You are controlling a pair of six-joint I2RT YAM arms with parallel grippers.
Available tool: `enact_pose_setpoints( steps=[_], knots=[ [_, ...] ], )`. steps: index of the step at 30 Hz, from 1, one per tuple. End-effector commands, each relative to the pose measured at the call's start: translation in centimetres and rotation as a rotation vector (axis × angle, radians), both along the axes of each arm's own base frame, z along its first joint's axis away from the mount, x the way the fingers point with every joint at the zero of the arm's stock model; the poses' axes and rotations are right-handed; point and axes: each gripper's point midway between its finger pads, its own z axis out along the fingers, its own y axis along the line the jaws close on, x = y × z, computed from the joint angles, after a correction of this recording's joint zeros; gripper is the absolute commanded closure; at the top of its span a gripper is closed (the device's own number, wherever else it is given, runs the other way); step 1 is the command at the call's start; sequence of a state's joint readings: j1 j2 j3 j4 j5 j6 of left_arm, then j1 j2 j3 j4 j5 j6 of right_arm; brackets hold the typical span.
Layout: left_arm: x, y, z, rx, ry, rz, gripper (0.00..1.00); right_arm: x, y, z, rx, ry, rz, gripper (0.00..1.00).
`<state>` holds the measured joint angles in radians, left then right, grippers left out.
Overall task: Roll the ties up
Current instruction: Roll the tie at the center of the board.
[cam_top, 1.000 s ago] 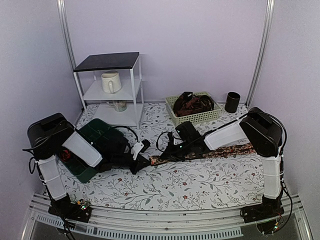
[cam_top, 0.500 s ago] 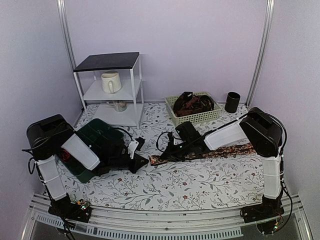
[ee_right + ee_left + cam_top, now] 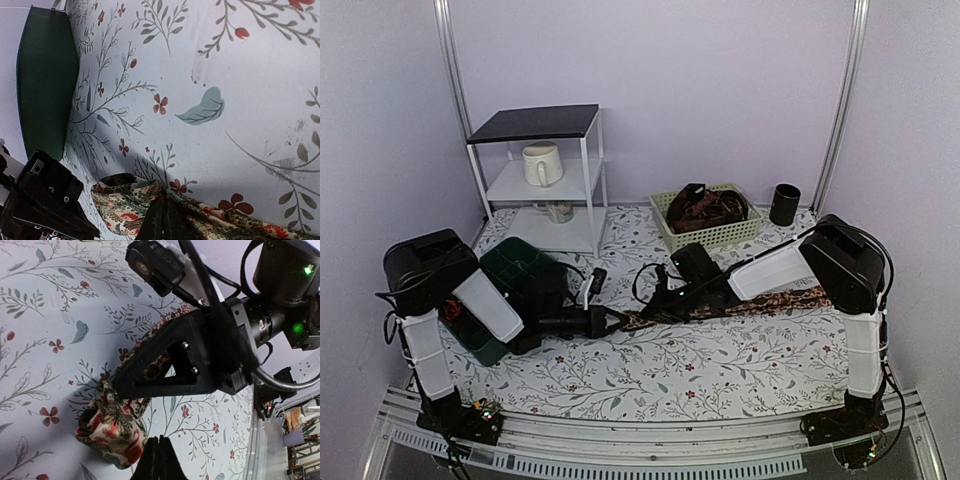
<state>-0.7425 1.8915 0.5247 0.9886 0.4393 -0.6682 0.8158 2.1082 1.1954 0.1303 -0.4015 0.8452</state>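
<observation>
Seen from above, the left arm reaches in low from the left and the right arm from the right, and the left gripper (image 3: 616,321) and the right gripper (image 3: 643,318) meet near the middle of the floral cloth (image 3: 670,372). A patterned tie (image 3: 780,299) lies flat across the cloth, running from the right side, under the right arm, to the spot where the two tools meet. Behind it, a pale basket (image 3: 715,238) holds other ties (image 3: 705,208) in a loose heap. A black cup (image 3: 784,204) stands to its right, and a white shelf (image 3: 535,122) with a mug (image 3: 542,163) stands at the back left. A green bin (image 3: 515,265) sits beside the left arm. In the left wrist view, the left tool's fingers (image 3: 151,463) are pressed tight together with nothing visible between them. Their tips are just beside the tie's end, which is bunched into a small loose fold on the cloth. The right tool's black triangular finger lies over the tie just behind that fold. In the right wrist view, the right tool's fingers (image 3: 155,223) are drawn narrow and pinch the tie's fabric at their tips. The folded end curls just to their left, the left tool's black body is at the lower left corner, and the green bin fills the upper left.
</observation>
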Motion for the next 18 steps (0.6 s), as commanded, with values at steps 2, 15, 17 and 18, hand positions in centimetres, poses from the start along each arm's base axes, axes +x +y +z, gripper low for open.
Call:
enact_pose_setpoints(
  steps=[2,15,17,18],
  knots=[
    [-0.1,-1.8,3.1,-0.136,-0.034,-0.054,1.0,-1.0,-2.3,-1.9,-0.098,0.049,-0.034,0.96],
    [1.8,-0.1,-2.5,0.018,0.046,0.081,1.0,-0.9,-2.4,-1.5,-0.099,0.043,-0.038,0.96],
    [2.0,0.7,-3.9,0.067,0.069,0.11,1.0,-0.9,-2.6,-1.6,-0.108,0.04,-0.041,0.96],
    [2.0,1.0,-4.5,0.085,0.077,0.118,1.0,-0.8,-2.6,-1.6,-0.109,0.038,-0.042,0.96]
  ],
)
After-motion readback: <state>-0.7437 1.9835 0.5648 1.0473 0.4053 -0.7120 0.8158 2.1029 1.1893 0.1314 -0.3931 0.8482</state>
